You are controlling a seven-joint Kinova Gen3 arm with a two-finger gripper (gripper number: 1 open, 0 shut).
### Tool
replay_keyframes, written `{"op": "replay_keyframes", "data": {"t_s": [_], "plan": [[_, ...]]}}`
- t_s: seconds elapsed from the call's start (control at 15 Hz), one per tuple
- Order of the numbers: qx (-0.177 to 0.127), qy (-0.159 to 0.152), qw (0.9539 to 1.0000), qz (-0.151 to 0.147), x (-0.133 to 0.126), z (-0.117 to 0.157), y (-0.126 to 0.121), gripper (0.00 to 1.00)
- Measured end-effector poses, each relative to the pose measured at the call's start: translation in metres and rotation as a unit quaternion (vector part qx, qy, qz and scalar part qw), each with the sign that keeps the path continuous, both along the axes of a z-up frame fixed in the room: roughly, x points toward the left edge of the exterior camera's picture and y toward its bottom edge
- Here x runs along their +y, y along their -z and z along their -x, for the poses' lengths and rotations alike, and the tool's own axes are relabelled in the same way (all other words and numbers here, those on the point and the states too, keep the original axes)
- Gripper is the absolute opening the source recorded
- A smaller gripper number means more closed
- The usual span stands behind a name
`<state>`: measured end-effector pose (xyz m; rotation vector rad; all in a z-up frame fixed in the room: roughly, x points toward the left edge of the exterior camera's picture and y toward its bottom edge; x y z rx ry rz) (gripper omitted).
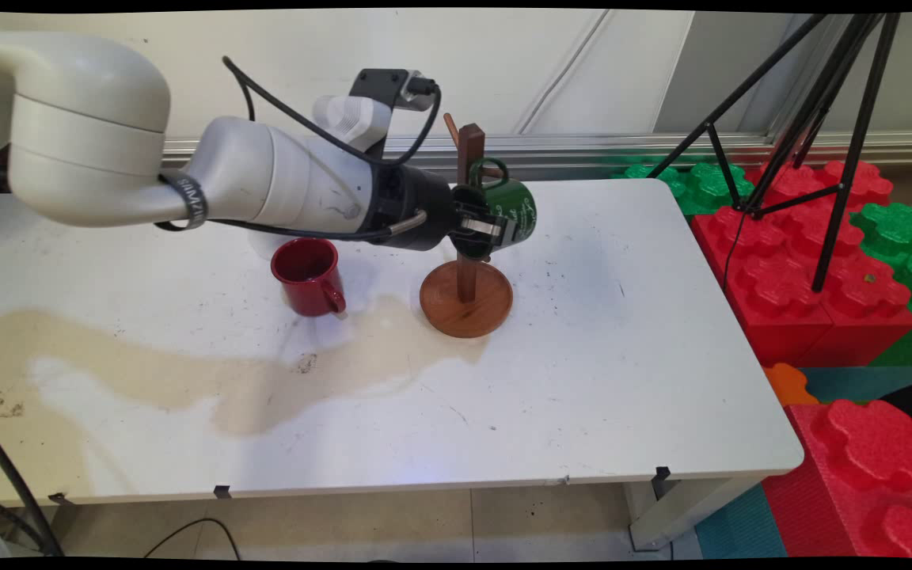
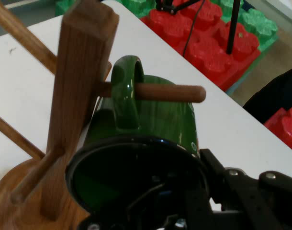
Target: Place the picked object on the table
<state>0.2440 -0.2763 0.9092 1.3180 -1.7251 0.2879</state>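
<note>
My gripper (image 1: 491,229) is shut on the rim of a green mug (image 1: 521,207), which lies on its side in the air beside a wooden mug tree (image 1: 469,158). In the hand view the green mug (image 2: 155,120) has its handle (image 2: 127,91) looped over a horizontal peg (image 2: 170,92) of the mug tree's post (image 2: 76,96). The gripper (image 2: 194,201) has one finger inside the mug's mouth and the other outside its wall. The tree's round base (image 1: 465,299) stands on the white table (image 1: 622,380). A red mug (image 1: 309,277) sits upright to the left of the base, below the arm.
A wide beige shadow (image 1: 187,372) spreads over the table's left half up to the tree's base. Red and green foam blocks (image 1: 804,269) and a black tripod (image 1: 828,119) stand right of the table. The table's right edge is near the blocks.
</note>
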Motion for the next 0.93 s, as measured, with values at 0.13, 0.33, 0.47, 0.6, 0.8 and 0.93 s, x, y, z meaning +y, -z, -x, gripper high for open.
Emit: {"op": "replay_keyframes", "data": {"t_s": [0.13, 0.33, 0.47, 0.6, 0.8, 0.93], "plan": [[0.0, -0.004, 1.0, 0.0, 0.004, -0.001, -0.001, 0.0], [0.001, -0.007, 1.0, 0.003, 0.011, -0.003, -0.005, 0.0], [0.0, -0.003, 1.0, 0.007, 0.016, -0.003, -0.008, 0.0], [-0.001, 0.007, 0.9999, 0.011, 0.022, -0.001, -0.012, 0.0], [-0.006, 0.026, 0.9995, 0.018, 0.029, 0.001, -0.016, 0.0], [-0.015, 0.043, 0.9986, 0.028, 0.031, 0.003, -0.019, 0.0]]}}
